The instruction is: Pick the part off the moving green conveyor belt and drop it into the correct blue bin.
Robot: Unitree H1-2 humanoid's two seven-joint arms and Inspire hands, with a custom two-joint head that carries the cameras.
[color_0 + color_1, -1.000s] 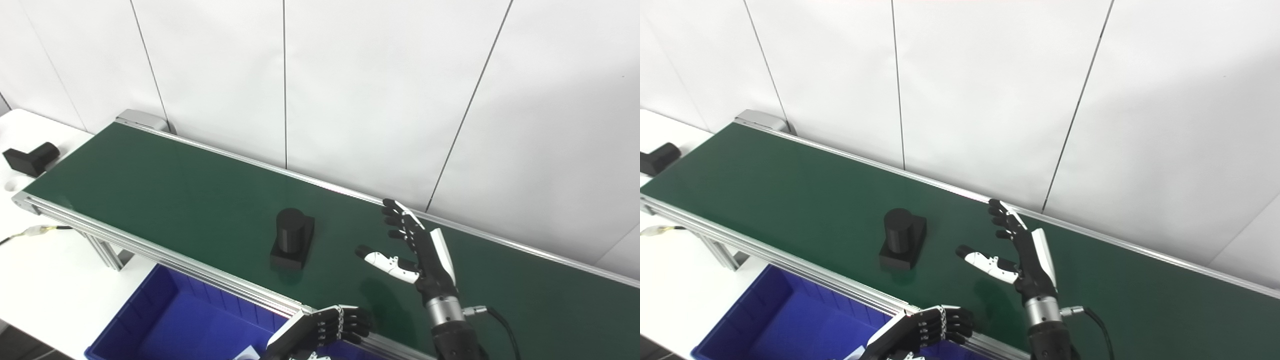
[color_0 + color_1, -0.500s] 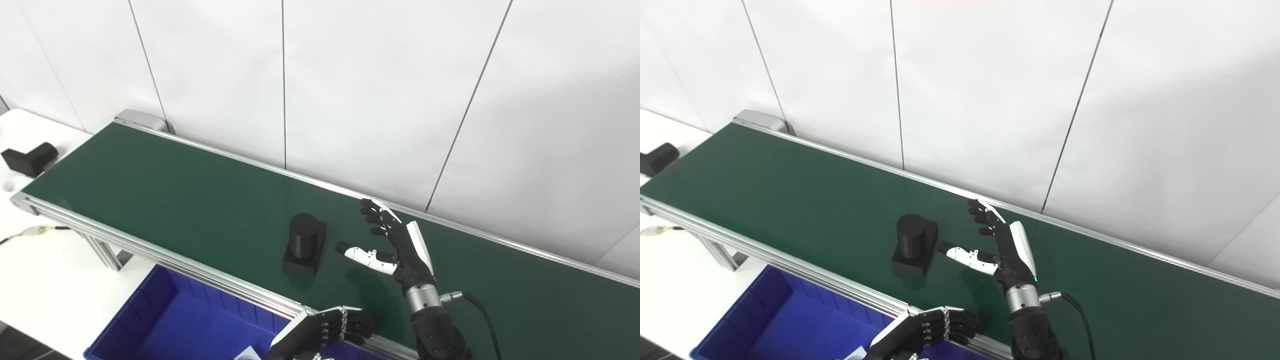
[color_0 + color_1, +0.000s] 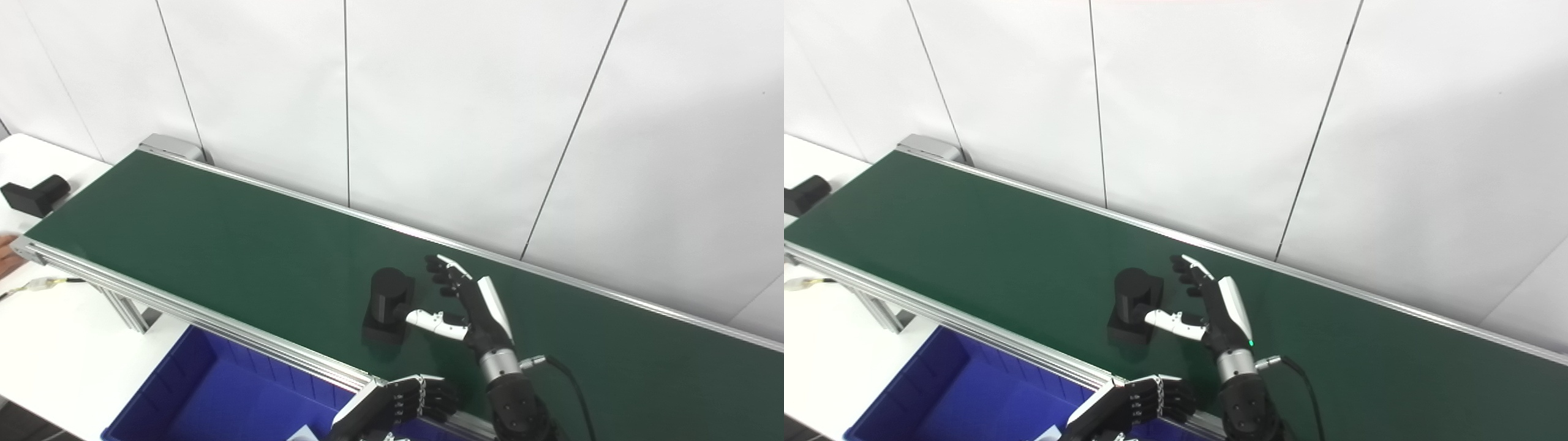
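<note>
So, nearest the camera, the left hand was parked at the bottom centre of the frame, fingers curled in on nothing, right over the belt's near rail. The blue bin was seen bottom left, below that rail.

A bit further in, the right hand was spread wide and holding nothing, thumb tip up against the part, fingers still just to the right of it. The part, a black cylinder on a square base, was sat upright on the belt just left of centre.

The grasping step looked to be in hand. Next, the fingers would need to be closed round the cylinder, allowing for the belt's motion, then it'd be lifted.

Far off at the left edge, a second black piece was spotted.
</note>
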